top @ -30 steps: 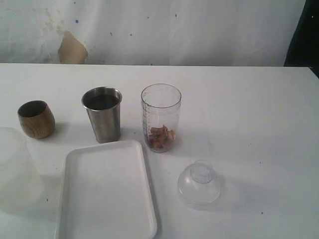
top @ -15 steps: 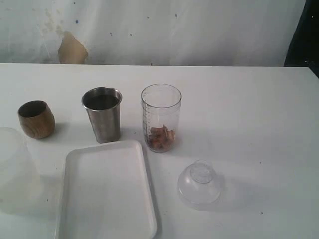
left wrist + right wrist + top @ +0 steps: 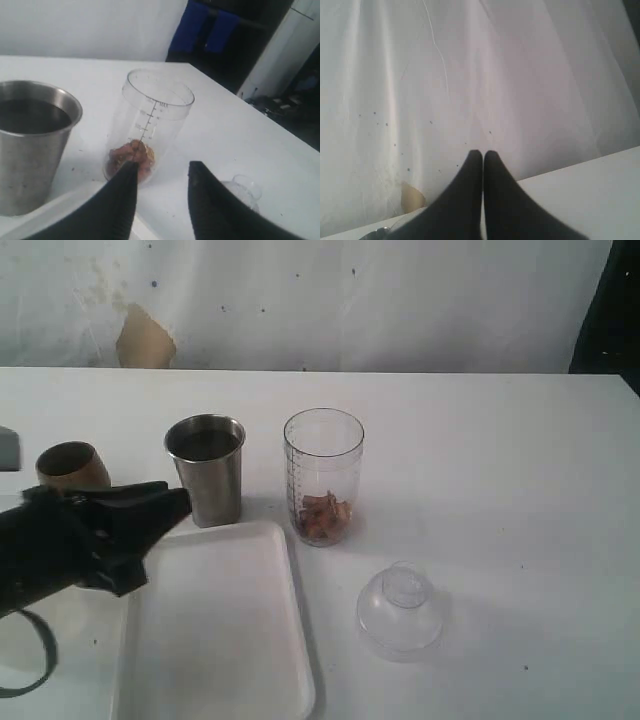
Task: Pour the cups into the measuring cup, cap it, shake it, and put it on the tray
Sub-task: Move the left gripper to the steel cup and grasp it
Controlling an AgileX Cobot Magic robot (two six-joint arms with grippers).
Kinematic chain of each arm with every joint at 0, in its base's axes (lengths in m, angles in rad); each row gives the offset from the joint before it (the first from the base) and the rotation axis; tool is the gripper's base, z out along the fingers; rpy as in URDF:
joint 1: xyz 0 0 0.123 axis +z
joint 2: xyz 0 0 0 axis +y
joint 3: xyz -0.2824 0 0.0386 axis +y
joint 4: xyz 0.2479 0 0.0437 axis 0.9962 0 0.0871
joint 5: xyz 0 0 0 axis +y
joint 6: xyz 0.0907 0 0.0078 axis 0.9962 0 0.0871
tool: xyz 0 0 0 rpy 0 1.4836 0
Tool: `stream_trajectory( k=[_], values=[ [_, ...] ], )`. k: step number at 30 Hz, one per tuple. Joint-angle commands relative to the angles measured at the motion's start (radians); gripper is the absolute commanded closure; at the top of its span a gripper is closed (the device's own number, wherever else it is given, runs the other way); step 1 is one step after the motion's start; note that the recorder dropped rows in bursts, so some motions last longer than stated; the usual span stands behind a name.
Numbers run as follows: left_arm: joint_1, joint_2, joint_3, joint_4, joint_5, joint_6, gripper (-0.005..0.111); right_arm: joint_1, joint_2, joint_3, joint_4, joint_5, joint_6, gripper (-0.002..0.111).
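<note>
The clear measuring cup (image 3: 322,475) stands mid-table with brown bits at its bottom, uncapped. To its left is the steel tumbler (image 3: 206,470) holding dark liquid. The wooden cup (image 3: 72,465) is further left, half hidden by my left arm. The dome cap (image 3: 400,610) lies on the table right of the white tray (image 3: 220,630). My left gripper (image 3: 172,505) hovers open and empty over the tray's far left corner, just short of the tumbler. In the left wrist view the left gripper (image 3: 165,169) points between the measuring cup (image 3: 152,120) and the cap (image 3: 241,187), with the tumbler (image 3: 32,142) beside it. My right gripper (image 3: 483,154) is shut, facing the wall.
A white wall with a tan patch (image 3: 145,338) backs the table. The dark area behind the table is at the far right. My left arm hides the frosted container. The right arm does not show in the exterior view.
My left arm has come into the exterior view from the left, now reaching over the tray's left side and covering the frosted container and part of the wooden cup. Nothing else moved.
</note>
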Motion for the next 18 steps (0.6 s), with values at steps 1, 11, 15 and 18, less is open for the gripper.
stream_trajectory(
  k=[1,11,15,18],
  values=[
    [-0.049,0.183,-0.09,0.007,-0.074,0.029,0.061,0.006,-0.005,-0.004,-0.008,0.002,0.004,0.108],
    [-0.211,0.271,-0.153,-0.383,0.112,0.349,0.06,0.006,-0.005,-0.004,-0.008,0.002,0.004,0.108],
    [-0.295,0.271,-0.154,-0.638,0.114,0.512,0.06,0.006,-0.005,-0.004,-0.008,0.002,0.004,0.108],
    [-0.34,0.272,-0.154,-0.836,0.1,0.613,0.06,0.006,-0.005,-0.004,-0.008,0.002,0.004,0.108]
  ],
)
